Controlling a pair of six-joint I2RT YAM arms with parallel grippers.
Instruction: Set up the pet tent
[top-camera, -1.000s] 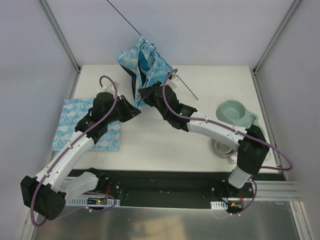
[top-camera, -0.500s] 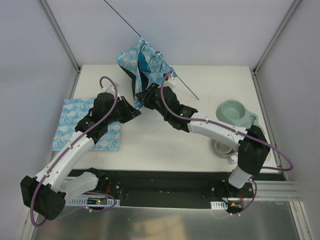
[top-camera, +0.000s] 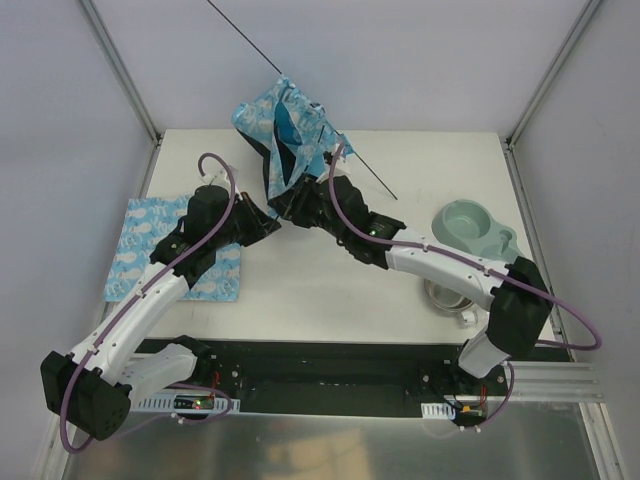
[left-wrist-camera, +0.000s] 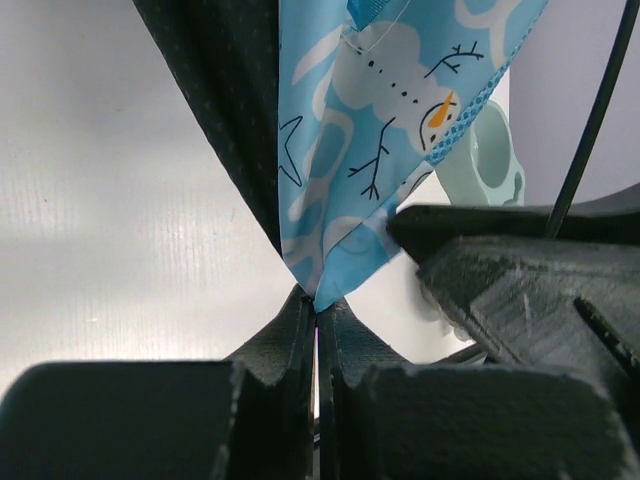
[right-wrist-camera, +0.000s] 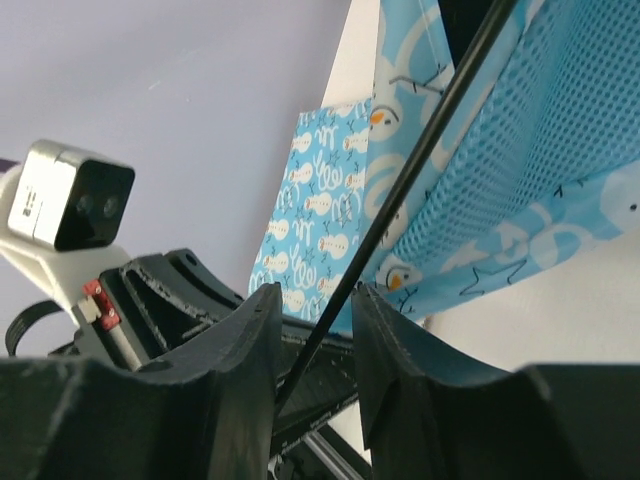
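Two arms stretch forward in the top view, wrists meeting just below the pet tent (top-camera: 285, 135), crumpled at the table's (top-camera: 430, 170) far edge. From the left wrist, the left gripper (left-wrist-camera: 318, 305) pinches the tent's lower corner, fingers pressed together; it should hold that taut. From the right wrist, the right gripper (right-wrist-camera: 315, 310) stands spread around the tent's black pole (right-wrist-camera: 416, 160) and should close squarely on it.

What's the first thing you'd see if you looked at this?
The crumpled blue snowman-print pet tent is held up at the table's far middle, with a thin black pole poking up to the left. The left claw pinches its bottom corner shut, while the right claw stands open around a black pole.
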